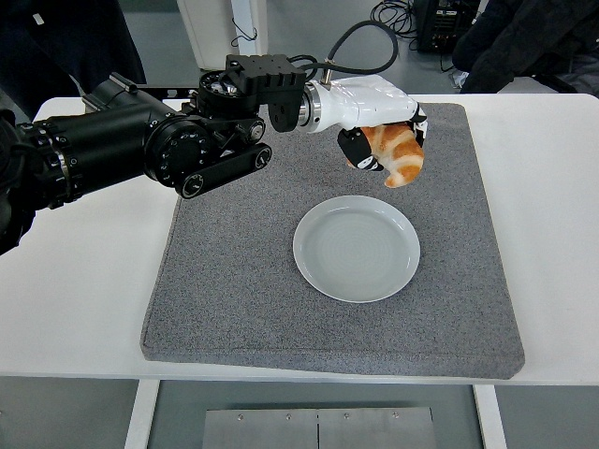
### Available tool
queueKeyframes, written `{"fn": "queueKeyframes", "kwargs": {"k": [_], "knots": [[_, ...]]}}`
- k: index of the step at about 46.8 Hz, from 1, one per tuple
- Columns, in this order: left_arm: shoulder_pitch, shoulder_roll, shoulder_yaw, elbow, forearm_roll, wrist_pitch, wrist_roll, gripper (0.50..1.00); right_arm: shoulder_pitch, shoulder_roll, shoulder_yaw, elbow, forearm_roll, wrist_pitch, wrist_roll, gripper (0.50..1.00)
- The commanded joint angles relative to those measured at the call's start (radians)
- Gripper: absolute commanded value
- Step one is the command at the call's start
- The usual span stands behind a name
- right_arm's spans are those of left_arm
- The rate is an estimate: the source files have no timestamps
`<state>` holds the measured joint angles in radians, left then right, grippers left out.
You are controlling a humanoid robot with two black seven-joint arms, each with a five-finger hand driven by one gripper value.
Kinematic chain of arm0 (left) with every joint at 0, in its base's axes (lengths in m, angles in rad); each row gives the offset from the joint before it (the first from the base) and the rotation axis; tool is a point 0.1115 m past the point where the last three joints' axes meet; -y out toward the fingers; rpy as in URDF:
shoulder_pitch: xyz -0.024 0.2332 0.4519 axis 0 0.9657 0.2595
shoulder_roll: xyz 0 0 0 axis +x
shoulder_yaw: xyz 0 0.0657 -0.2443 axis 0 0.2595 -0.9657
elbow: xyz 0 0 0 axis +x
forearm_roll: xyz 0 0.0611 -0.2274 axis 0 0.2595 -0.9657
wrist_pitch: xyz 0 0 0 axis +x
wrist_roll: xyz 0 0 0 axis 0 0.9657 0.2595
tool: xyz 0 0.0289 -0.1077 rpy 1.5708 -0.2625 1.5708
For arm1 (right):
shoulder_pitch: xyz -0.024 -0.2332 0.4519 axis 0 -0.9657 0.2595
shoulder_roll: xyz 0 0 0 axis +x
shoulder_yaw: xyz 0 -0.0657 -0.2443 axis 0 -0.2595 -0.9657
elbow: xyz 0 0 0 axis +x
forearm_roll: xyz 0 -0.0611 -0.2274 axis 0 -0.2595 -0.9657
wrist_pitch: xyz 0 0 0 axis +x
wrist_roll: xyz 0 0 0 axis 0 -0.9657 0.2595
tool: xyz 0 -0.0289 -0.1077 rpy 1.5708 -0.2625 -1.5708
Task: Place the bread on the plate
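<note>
My left hand reaches in from the left over the grey mat. It is shut on the bread, an orange-brown croissant that hangs below the white hand. The croissant is held in the air above the far right part of the mat, just beyond the far right rim of the plate. The plate is pale grey, round and bare, and sits in the middle of the mat. The right arm does not show.
The grey foam mat covers most of the white table. My black left arm crosses the mat's far left corner. A person in dark clothes shows at the top right, and cables lie on the floor behind.
</note>
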<state>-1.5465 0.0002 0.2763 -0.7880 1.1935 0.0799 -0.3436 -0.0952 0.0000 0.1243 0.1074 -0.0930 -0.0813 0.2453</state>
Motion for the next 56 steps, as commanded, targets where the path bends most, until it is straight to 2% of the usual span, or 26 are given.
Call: {"fn": "queueKeyframes", "kwargs": {"k": [1,11,28,53,54,55,56], "knots": [[0.014,0.0,0.001,-0.037,0.005,0.0,0.001,0.5,0.0,0.0,0.0,0.0,-0.001,0.0,0.0,1.0],[0.055,0.0,0.014,-0.109,0.075,-0.003,-0.002,0.5,0.0,0.0,0.0,0.0,-0.001,0.0,0.0,1.0],[0.095,0.0,0.103,-0.102,0.164,-0.002,0.001,0.5,0.0,0.0,0.0,0.0,0.001,0.0,0.0,1.0],[0.125,0.0,0.107,-0.085,0.178,-0.002,0.012,0.5,0.0,0.0,0.0,0.0,0.001,0.0,0.0,1.0],[0.125,0.0,0.107,-0.085,0.176,-0.002,0.012,0.522,0.0,0.0,0.0,0.0,0.001,0.0,0.0,1.0],[0.125,0.0,0.107,-0.085,0.173,-0.002,0.012,0.66,0.0,0.0,0.0,0.0,-0.001,0.0,0.0,1.0],[0.125,0.0,0.106,-0.085,0.172,-0.002,0.012,0.735,0.0,0.0,0.0,0.0,0.001,0.0,-0.001,1.0]]}}
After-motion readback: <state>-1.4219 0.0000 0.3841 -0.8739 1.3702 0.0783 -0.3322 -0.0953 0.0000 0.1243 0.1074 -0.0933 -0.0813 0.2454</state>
